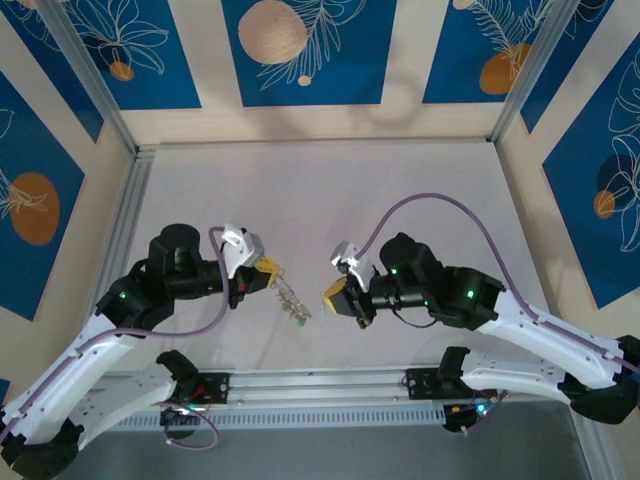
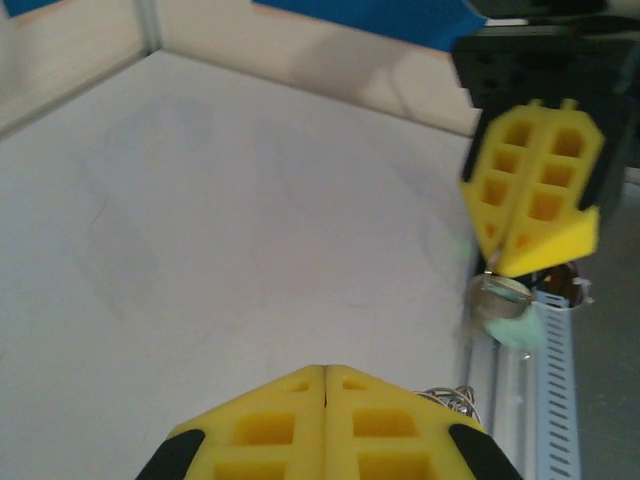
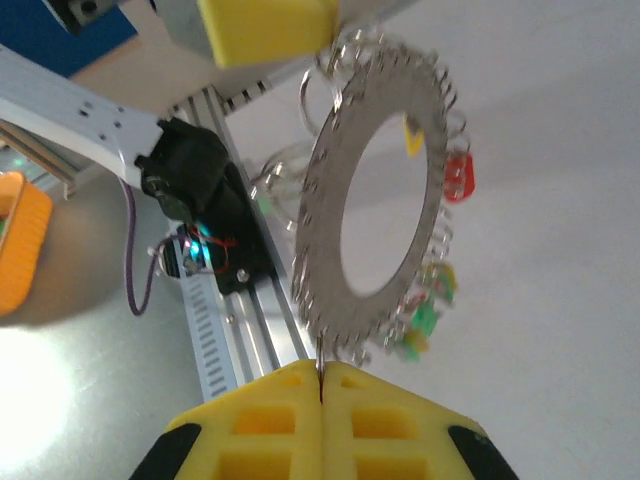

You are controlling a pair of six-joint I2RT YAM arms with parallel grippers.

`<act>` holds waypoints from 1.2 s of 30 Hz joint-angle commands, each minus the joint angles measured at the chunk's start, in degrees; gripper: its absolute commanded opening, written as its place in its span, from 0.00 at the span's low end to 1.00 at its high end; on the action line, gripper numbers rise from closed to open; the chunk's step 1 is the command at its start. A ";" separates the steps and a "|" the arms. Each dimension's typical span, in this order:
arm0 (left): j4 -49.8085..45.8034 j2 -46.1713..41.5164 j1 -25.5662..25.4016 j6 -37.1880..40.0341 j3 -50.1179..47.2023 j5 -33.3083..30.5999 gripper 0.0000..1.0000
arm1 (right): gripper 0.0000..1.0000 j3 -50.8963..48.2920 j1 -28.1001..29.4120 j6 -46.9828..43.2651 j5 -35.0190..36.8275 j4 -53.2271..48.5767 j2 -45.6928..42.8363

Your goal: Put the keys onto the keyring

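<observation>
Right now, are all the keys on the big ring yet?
Getting there. Done: a red key and a green key already hang from the keyring, which the left gripper holds up. In hand: the right gripper seems to pinch a pale mint key. Left: hooking that one on.

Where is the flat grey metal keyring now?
In the top view the flat grey metal keyring hangs near the front centre of the table, pinched at its rim by the left gripper, the right gripper just right of it.
</observation>
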 commanded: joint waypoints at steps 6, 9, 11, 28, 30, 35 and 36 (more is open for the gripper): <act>4.72 1.21 -2.33 2.19 1.13 5.60 0.00 | 0.00 4.72 -2.01 -0.71 -7.07 6.55 6.69; 4.74 1.41 -2.31 2.17 1.04 6.17 0.00 | 0.00 5.83 -2.04 -0.71 -8.53 7.99 9.65; 4.75 1.38 -2.39 2.34 0.78 6.26 0.00 | 0.00 6.20 -2.18 -0.49 -8.98 8.57 10.98; 4.74 1.25 -2.33 2.52 0.06 5.62 0.00 | 0.00 4.56 -4.58 2.41 -11.66 13.10 12.91; 4.75 1.25 -2.33 2.45 0.13 5.57 0.00 | 0.00 3.95 -5.40 3.13 -11.77 13.43 12.76; 4.65 1.27 -2.48 2.53 0.02 5.54 0.00 | 0.00 3.14 -6.99 4.87 -12.43 13.72 12.90; 4.70 1.25 -2.41 2.51 0.10 5.50 0.00 | 0.00 2.97 -7.39 5.24 -12.56 13.62 12.99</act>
